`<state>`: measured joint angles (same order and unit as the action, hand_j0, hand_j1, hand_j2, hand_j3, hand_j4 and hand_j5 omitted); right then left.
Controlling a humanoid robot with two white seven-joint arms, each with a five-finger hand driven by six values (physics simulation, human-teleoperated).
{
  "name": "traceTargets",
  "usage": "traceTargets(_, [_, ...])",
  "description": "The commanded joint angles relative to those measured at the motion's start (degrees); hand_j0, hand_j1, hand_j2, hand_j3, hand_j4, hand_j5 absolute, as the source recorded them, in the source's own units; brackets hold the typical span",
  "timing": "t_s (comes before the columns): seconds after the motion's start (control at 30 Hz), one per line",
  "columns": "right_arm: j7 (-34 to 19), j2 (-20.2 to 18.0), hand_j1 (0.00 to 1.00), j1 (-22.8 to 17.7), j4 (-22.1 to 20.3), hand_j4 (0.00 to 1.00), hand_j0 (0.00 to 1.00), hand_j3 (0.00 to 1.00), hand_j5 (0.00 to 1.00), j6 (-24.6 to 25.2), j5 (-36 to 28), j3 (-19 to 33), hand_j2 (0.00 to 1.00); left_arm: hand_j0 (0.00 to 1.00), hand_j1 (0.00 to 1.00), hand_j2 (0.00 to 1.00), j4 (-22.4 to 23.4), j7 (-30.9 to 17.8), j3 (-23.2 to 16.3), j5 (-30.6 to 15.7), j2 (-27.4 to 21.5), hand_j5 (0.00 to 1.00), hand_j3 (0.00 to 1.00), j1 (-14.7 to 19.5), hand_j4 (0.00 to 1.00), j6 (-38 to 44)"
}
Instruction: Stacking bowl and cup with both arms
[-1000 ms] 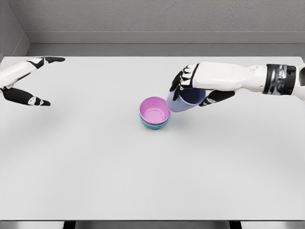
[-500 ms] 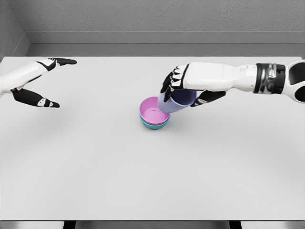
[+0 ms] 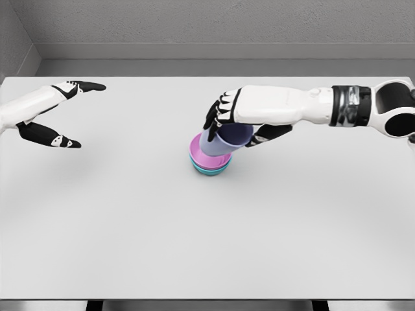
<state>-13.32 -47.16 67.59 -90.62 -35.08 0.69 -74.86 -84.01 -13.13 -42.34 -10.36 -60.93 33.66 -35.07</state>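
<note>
The right hand [image 3: 235, 123] is gripping the tilted lavender cup [image 3: 225, 139] over the pink bowl [image 3: 202, 155] nested in the teal bowl [image 3: 211, 171], needing levelling, lowering and release.

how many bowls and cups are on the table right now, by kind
bowls: 2, a pink bowl nested in a teal bowl
cups: 1, a lavender cup held tilted over the bowls by the right hand
total: 3

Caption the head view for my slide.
Right hand lowers a lavender cup into stacked pink and teal bowls.
</note>
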Motion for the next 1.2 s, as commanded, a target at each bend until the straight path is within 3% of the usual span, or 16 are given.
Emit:
traceTargets(0.0, [-0.13,0.31,0.64,0.0,0.18,0.64,0.64,0.64,0.64,0.08,-0.34,0.06,0.64,1.0,1.0,1.0,-0.02,0.03,0.06,-0.27,0.02,1.0,1.0,0.0,1.0,0.07])
traceTargets(0.33, [-1.09,2.33,0.64,-0.44,2.73,0.64,0.64,0.64,0.64,0.08,-0.26,-0.02,0.64,1.0,1.0,1.0,-0.02,0.03,0.06,-0.27,-0.07,1.0,1.0,0.09,1.0,0.07])
traceTargets(1.17, [-1.18,3.56,0.65,-0.53,4.4,0.65,0.65,0.65,0.65,0.08,-0.34,-0.02,0.65,1.0,1.0,1.0,-0.02,0.03,0.15,-0.28,0.02,1.0,1.0,0.26,1.0,0.07])
